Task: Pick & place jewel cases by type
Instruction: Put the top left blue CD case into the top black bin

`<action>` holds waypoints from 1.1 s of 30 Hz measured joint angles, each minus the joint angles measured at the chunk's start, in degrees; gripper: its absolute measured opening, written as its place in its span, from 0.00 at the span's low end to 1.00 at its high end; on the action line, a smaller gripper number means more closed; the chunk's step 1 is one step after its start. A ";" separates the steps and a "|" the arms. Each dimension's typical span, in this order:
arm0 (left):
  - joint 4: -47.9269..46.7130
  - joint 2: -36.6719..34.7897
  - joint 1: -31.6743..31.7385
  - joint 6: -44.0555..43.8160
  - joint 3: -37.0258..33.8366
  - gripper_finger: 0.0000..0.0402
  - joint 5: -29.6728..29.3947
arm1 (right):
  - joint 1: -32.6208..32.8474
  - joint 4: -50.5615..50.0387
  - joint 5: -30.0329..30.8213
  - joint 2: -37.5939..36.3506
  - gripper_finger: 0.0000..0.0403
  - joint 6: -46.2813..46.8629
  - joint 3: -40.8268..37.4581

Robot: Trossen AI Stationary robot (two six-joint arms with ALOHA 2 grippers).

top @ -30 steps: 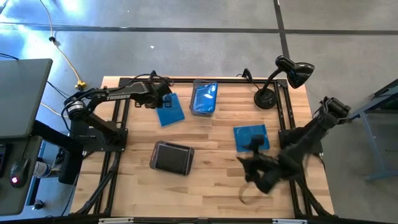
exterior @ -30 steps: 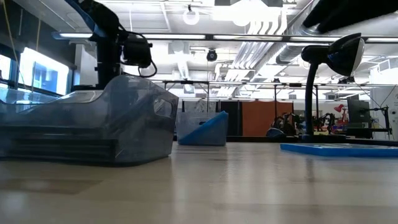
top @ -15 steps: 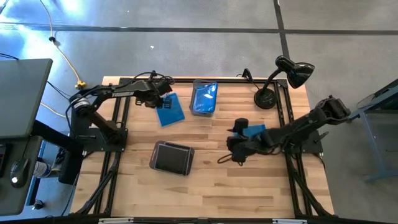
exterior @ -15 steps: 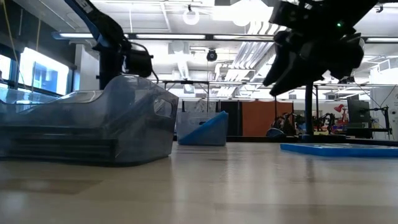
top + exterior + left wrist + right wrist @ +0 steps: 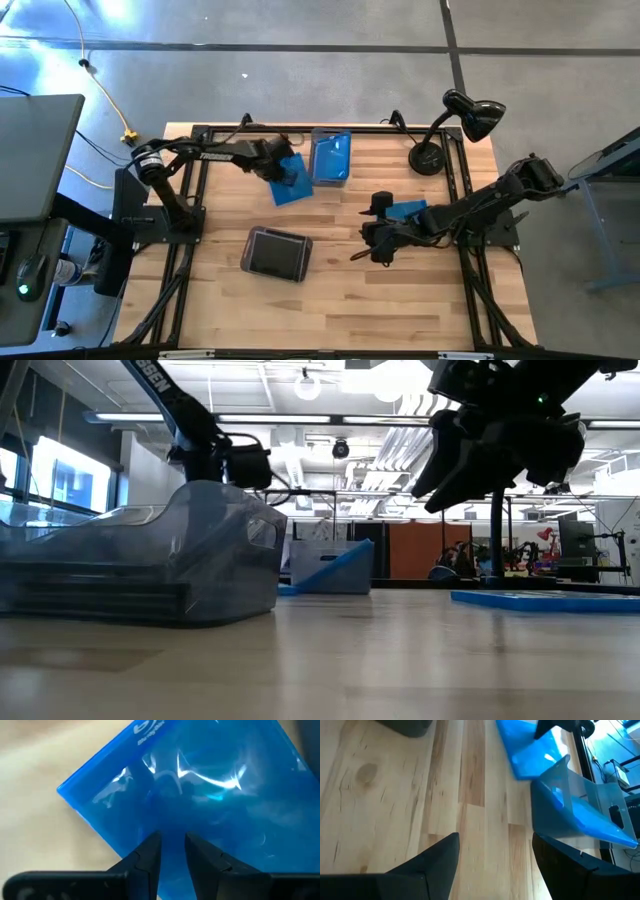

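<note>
I see a blue jewel case (image 5: pixel 288 180) lying flat on the counter, just beside the far tub (image 5: pixel 330 158), which already holds a second blue case (image 5: pixel 592 817) leaning inside it. My left gripper (image 5: pixel 281 170) is on that flat case; in the left wrist view its fingers (image 5: pixel 145 857) stand nearly together with the case's blue face (image 5: pixel 200 785) right in front of them, but I cannot tell whether they pinch its edge or only rest against it. A third blue case (image 5: pixel 410 212) lies flat on the counter (image 5: pixel 340 300) to the right, partly under my right arm. The right gripper (image 5: pixel 376 235) hangs above the counter near the middle, its fingers (image 5: pixel 427 865) spread well apart with bare wood between them. The near tub (image 5: pixel 276 253) sits toward the front with dark cases inside. A black desk lamp (image 5: pixel 455 125) stands at the far right corner.
</note>
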 joint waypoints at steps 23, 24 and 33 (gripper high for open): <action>6.29 8.53 -23.59 0.61 19.81 0.21 1.01 | -0.08 18.95 -14.27 1.02 0.62 -2.35 -7.01; 5.31 9.36 -24.12 0.89 21.71 0.21 0.95 | -0.28 22.88 -13.53 1.49 0.62 -4.65 -8.51; -17.20 9.85 -26.33 -3.71 41.04 0.21 -13.02 | -8.10 42.64 -18.03 10.51 0.61 -6.62 -11.18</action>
